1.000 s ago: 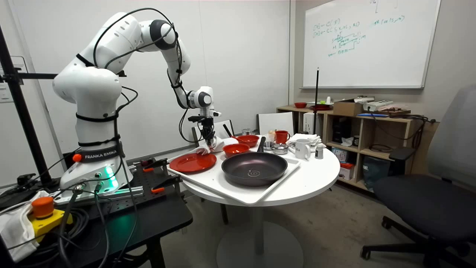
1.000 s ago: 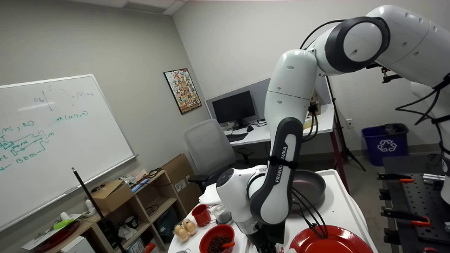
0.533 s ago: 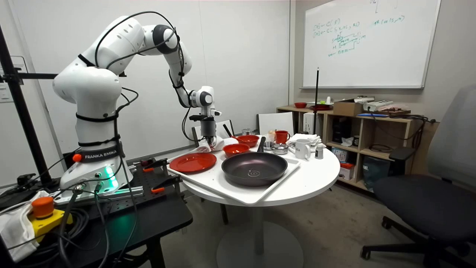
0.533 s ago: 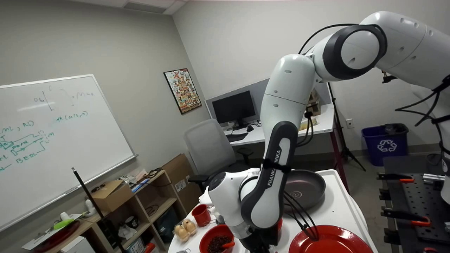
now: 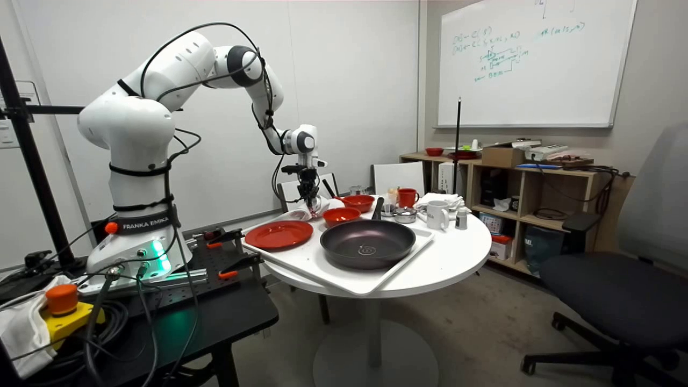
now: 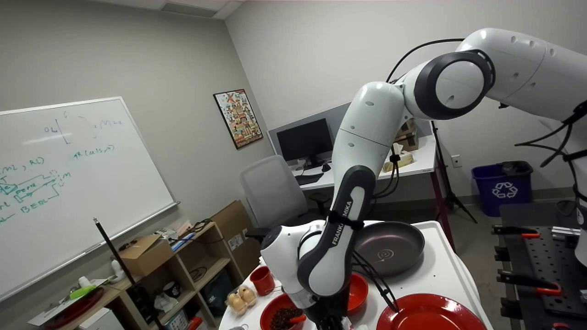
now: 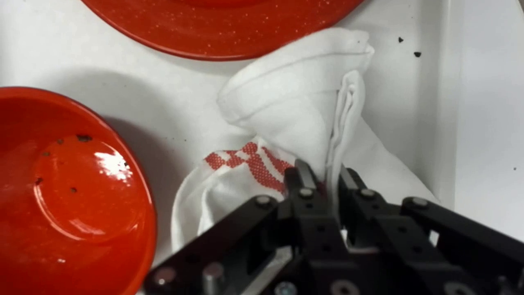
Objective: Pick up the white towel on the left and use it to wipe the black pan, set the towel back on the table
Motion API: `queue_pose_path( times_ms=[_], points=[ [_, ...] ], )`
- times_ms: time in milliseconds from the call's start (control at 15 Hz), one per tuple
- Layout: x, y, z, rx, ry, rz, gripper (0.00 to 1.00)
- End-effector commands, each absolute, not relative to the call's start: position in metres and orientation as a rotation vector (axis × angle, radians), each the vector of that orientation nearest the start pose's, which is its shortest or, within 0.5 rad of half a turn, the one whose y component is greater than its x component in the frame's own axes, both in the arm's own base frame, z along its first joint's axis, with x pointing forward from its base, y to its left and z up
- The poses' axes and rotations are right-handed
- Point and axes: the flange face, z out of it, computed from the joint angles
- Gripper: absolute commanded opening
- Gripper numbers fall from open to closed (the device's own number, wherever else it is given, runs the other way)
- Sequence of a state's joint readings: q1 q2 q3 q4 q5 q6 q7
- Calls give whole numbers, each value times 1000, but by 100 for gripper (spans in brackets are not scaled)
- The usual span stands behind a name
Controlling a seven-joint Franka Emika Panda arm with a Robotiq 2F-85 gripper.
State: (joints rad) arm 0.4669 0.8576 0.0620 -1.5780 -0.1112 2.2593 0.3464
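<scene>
The white towel (image 7: pixel 299 86) with red stripes lies bunched on the white tray, beside the red plate. My gripper (image 7: pixel 325 174) is shut on a standing fold of the towel, low over the tray. In an exterior view my gripper (image 5: pixel 310 207) is behind the red plate, with part of the towel (image 5: pixel 301 214) at its tip. In another exterior view the arm hides most of the towel. The black pan (image 5: pixel 368 244) stands on the tray on the round white table (image 5: pixel 462 255); it also shows in an exterior view (image 6: pixel 390 250), partly behind the arm.
A red plate (image 5: pixel 279 235) and a red bowl (image 5: pixel 341 216) are close to my gripper; the bowl also shows in the wrist view (image 7: pixel 82 184). The tray (image 5: pixel 328 274) has a raised rim. A white mug (image 5: pixel 437 216) and a red mug (image 5: pixel 408 197) stand beyond the pan.
My gripper has shifted sideways toward the red bowls, and the held part of the towel has shifted with it. My gripper has stayed at the same height. The pan and plate have not moved.
</scene>
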Motion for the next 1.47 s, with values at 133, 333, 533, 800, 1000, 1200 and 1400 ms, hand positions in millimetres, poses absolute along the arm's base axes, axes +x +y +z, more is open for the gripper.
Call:
queue_pose_path(
  times_ms=[133, 333, 533, 800, 1000, 1200, 1400],
  points=[
    [587, 341, 117, -3235, -419, 257, 53],
    [578, 348, 123, -3247, -447, 228, 74],
    [570, 356, 133, -3266, -463, 189, 95],
    [564, 360, 161, -3299, -364, 135, 100],
    [565, 348, 187, -3325, -211, 105, 100],
    [565, 327, 208, -3347, -56, 126, 100],
    [558, 296, 221, -3368, 106, 224, 100]
  ],
)
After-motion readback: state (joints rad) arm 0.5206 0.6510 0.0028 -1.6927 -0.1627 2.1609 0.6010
